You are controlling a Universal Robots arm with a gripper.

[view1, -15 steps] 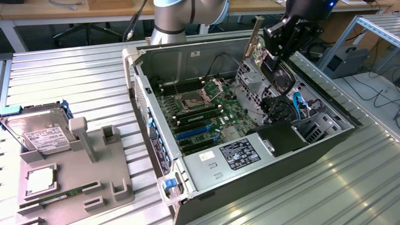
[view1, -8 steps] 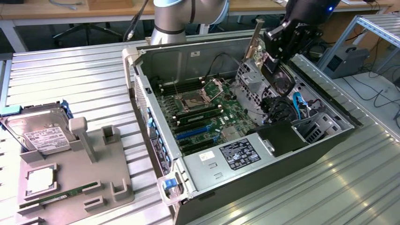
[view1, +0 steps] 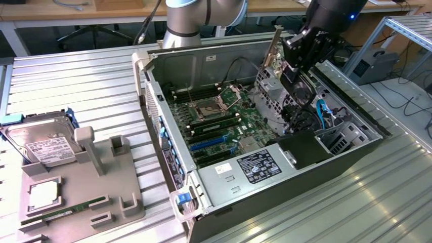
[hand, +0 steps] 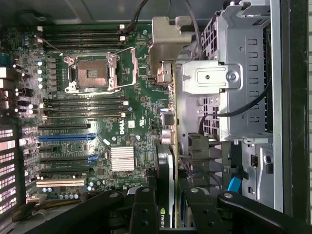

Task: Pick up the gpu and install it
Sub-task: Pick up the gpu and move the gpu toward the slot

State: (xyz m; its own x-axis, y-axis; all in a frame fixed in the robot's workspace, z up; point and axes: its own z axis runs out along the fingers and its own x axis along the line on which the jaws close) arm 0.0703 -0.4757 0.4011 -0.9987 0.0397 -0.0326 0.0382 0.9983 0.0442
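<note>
The gpu point(view1: 297, 91) hangs on edge above the open computer case point(view1: 351, 152), with my gripper point(view1: 307, 48) shut on its upper edge. Its silver bracket point(view1: 273, 50) points up and toward the back of the case. In the wrist view the gpu point(hand: 165, 161) shows edge-on between my black fingers point(hand: 144, 204), and my gripper point(hand: 168, 195) is clamped on it. The card sits over the gap between the green motherboard point(hand: 97, 122) and the metal drive cage point(hand: 243, 73). The blue expansion slots point(hand: 66, 138) lie off to one side of the card, apart from it.
A grey fixture point(view1: 101, 197) at the exterior view's left holds a hard drive point(view1: 44, 142), a processor point(view1: 42, 195) and a green memory stick point(view1: 64, 210). Inside the case, black cables point(view1: 304, 116) and a blue connector point(hand: 234, 184) lie near the card.
</note>
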